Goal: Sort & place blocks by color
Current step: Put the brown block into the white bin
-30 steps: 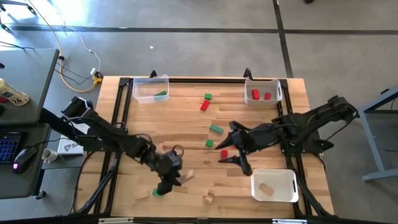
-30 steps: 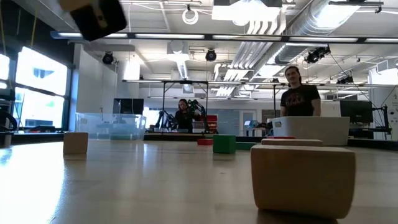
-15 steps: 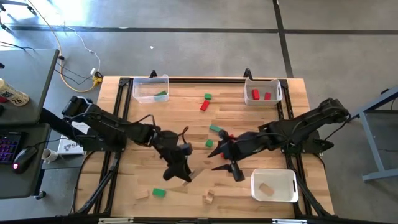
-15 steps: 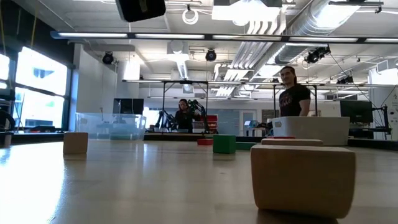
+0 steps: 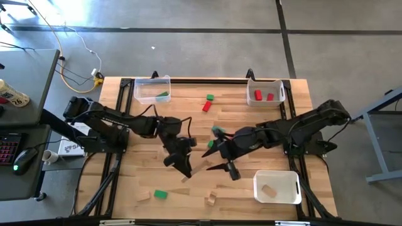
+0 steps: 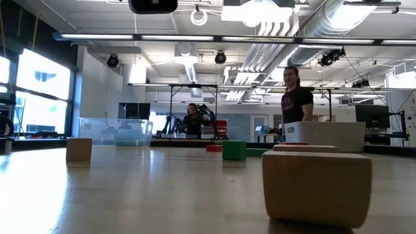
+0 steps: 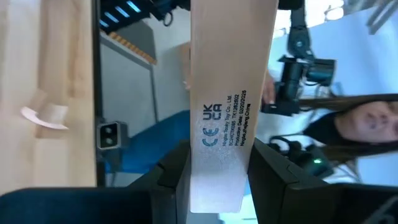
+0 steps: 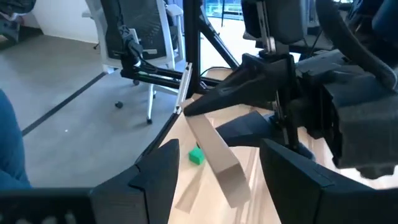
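Observation:
My left gripper [image 5: 181, 164] hovers over the table's middle, shut on a plain wood bar [image 7: 227, 93] with small print on one face; the right wrist view shows that bar [image 8: 217, 155] too. My right gripper [image 5: 215, 159] stands open just to its right, fingers pointing at the bar and touching nothing. Lying flat on the table are loose blocks: green ones [image 5: 160, 194] [image 5: 217, 130] [image 5: 210, 97], a red one [image 5: 206, 107], and plain ones [image 5: 143, 196] [image 5: 210, 199]. My left gripper pinches the bar's one end [image 7: 217, 186] between its two fingers, which lie along the bar's sides. The fingers slant down toward the table's near right. The rest of the bar [image 8: 227, 171] juts out beyond the fingertips, tilted downward and clear of the table.
Three bins stand at the edges: far left [image 5: 152, 90] with a green block, far right [image 5: 266, 93] with red blocks, near right [image 5: 276, 187] with a plain block. In the low view a person [image 6: 296, 104] walks in the room beyond the table.
My left gripper has risen from the near left, by the green block, toward the table's middle, turning and rolling with the bar held in it. My right gripper has moved left toward it and sunk a little. The person in the room has walked left.

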Available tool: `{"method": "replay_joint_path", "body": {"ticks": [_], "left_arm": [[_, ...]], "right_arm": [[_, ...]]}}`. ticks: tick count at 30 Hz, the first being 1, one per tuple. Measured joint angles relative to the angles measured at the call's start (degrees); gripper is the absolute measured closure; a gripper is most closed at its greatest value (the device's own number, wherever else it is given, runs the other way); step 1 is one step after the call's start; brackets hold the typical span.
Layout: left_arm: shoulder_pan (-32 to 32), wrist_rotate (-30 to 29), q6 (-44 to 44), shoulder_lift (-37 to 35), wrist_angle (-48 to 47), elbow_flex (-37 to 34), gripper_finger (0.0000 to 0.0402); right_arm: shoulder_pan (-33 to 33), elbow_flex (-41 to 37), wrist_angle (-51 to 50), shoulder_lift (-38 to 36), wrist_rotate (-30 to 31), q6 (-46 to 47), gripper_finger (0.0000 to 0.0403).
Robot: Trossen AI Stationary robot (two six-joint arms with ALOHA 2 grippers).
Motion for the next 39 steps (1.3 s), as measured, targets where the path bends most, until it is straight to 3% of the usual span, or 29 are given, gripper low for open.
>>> {"method": "replay_joint_path", "body": {"ticks": [9,16,30,39], "left_arm": [[2.5,7.9,-6.4,0.0,6.4,0.0,0.0305],[4.6,9.5,-7.7,0.0,7.6,0.0,0.0305],[7.7,11.3,-7.8,0.0,9.0,0.0,0.0303],[9.2,10.2,-7.6,0.0,11.4,0.0,0.0242]], "right_arm": [[-2.2,0.0,0.4,0.0,-0.8,-3.9,0.0192],[-3.5,0.0,1.8,0.0,-3.2,-4.4,0.0205],[-4.3,0.0,2.1,0.0,-5.0,-5.8,0.0282],[-4.2,0.0,-1.5,-0.1,-4.4,-6.3,0.0373]]}}
